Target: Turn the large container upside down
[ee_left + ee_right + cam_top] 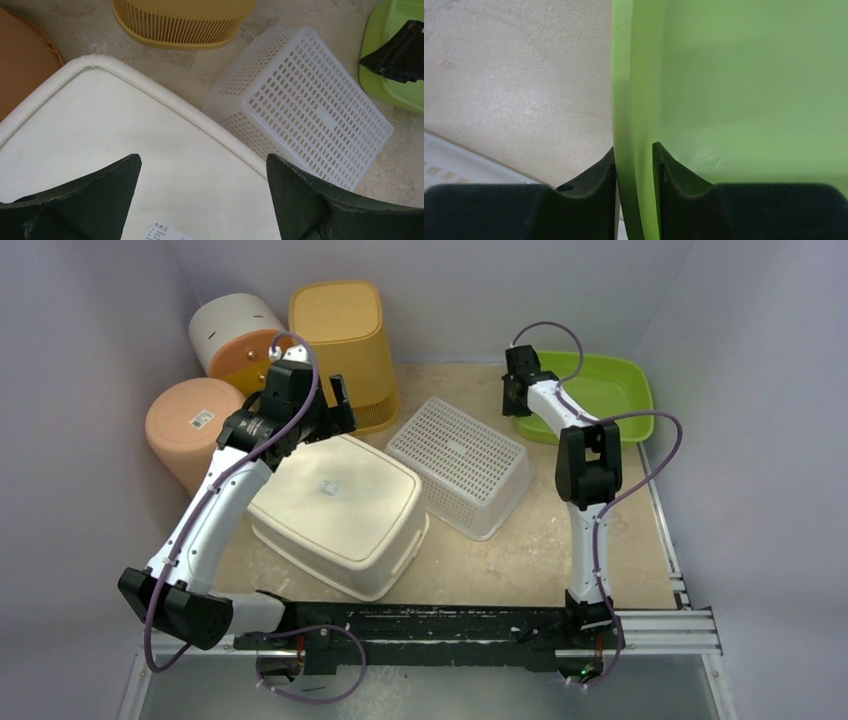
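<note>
Right wrist only: right tool (634, 149) pinching green tray (749, 75) rim.

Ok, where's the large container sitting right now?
Top view: the large container lies left of centre on the table, base up, below the open left gripper, with the white perforated basket just to its right.

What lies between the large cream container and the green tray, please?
A white perforated basket, base up, beside the large container; the top external view shows it.
</note>
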`<state>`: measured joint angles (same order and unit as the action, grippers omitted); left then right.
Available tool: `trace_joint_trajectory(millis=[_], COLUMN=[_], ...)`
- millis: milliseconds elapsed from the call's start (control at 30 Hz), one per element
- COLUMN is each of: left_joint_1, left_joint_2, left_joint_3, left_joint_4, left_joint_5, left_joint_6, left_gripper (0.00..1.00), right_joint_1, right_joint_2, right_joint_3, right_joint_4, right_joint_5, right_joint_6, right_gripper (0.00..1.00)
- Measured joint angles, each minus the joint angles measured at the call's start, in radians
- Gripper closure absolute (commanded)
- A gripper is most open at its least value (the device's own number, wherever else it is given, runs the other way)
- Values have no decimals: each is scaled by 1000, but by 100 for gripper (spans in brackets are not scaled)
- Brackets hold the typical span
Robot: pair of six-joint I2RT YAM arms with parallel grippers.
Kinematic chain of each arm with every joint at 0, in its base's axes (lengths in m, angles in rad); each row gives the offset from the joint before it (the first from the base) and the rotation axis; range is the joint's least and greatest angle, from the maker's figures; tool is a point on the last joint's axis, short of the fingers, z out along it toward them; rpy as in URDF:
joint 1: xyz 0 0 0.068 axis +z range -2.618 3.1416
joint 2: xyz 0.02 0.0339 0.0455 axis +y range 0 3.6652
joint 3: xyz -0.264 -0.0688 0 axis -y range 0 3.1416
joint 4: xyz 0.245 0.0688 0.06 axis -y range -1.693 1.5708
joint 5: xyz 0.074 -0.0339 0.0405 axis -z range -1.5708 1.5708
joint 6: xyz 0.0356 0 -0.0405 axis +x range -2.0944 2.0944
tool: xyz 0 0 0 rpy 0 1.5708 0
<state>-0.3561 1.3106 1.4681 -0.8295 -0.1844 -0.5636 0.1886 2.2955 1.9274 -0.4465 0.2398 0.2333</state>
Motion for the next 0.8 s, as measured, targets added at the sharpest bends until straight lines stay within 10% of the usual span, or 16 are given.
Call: trace_joint_trajectory(millis=[800], left_joint_1=[0], left_joint_2=[-86], left_joint_3=[18], left_joint_4=[-24], left_joint_5=[-1], left_joint_6=[35], left_gripper=[8], right_joint_1=[-15], right_joint_2=[-409], right_joint_3=[134], right_joint_4=[110], right_joint_5=[-241], right_joint_6=[283], right_gripper=[100])
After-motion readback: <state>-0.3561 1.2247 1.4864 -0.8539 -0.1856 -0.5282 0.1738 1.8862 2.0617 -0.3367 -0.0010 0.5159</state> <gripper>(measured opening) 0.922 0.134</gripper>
